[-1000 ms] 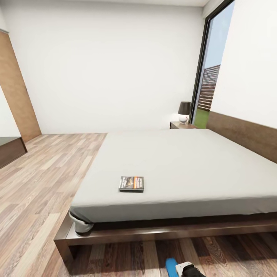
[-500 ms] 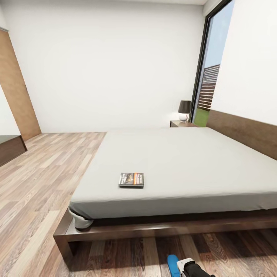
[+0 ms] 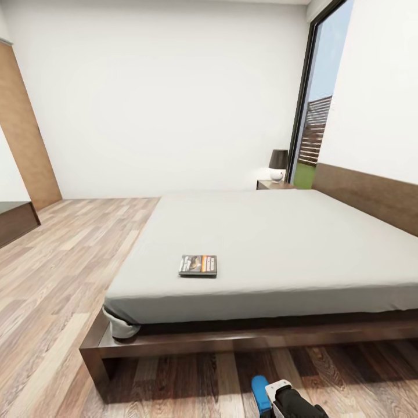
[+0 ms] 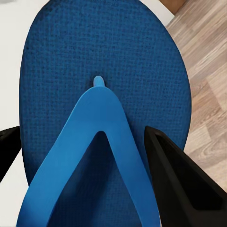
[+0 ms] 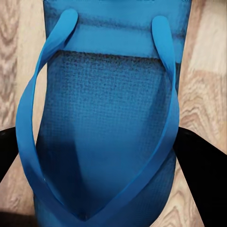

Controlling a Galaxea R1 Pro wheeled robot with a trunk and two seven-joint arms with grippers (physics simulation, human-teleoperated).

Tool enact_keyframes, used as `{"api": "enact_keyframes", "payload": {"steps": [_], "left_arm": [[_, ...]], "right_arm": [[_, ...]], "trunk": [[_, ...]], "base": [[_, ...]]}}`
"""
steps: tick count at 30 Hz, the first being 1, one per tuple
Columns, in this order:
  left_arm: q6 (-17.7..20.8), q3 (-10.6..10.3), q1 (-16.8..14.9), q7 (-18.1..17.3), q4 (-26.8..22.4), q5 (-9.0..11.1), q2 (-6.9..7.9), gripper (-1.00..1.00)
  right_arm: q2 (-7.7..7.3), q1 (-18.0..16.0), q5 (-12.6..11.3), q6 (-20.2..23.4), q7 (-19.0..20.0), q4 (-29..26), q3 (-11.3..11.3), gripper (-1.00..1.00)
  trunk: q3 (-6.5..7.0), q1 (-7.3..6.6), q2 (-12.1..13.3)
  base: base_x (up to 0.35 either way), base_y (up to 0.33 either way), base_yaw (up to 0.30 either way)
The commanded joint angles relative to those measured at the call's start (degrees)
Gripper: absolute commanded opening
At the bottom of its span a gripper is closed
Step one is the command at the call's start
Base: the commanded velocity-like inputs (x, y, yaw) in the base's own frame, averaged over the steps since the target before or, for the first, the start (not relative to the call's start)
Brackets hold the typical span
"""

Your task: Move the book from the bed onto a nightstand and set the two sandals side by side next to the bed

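White walls and a plank floor (image 3: 52,278) surround us, with the bed (image 3: 278,249) taking up most of the bedroom ahead. We note the book (image 3: 198,265) lying flat on the mattress, near the foot edge and toward the bed's left corner as the head camera sees it, well apart from the nightstand (image 3: 274,185), which stands at the far corner beside the headboard with a lamp (image 3: 278,166) on top.

We record the left gripper (image 4: 82,156) with its dark fingers spread on either side of a blue sandal (image 4: 101,104), the sole and toe strap lying between them. They appear to hold it by the edges, though the contact itself cannot be confirmed. The right gripper (image 5: 92,163) stands the same way about the second sandal (image 5: 106,123), fingers at both sides of it, with floor planks behind; again, we judge it held but cannot verify the contact. A strip of blue also shows beside the right wrist at the lower edge of the head view.

Risks, in our judgement: a thin, flexible sole held by its edges may bend and slip out on the way down. Released from any height, either sandal could flip or skid on the smooth planks and end up askew rather than alongside its mate. Set too close in, one could slide under the low frame.
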Motion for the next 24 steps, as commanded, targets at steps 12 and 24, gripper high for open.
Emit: {"api": "enact_keyframes", "payload": {"steps": [12,24], "left_arm": [[-0.2,0.0,0.0,0.1,-0.1,0.0,-0.01,-1.00],[-0.3,0.0,0.0,0.0,-0.2,0.0,-0.04,-1.00]], "right_arm": [[0.42,-0.1,0.0,0.3,0.1,-0.1,0.1,-1.00],[0.20,-0.5,0.0,0.3,2.4,-0.1,0.2,-1.00]], "trunk": [[-2.22,2.63,-4.9],[-4.67,3.91,-6.9]], "base": [[0.000,0.000,0.000],[0.000,0.000,0.000]]}}
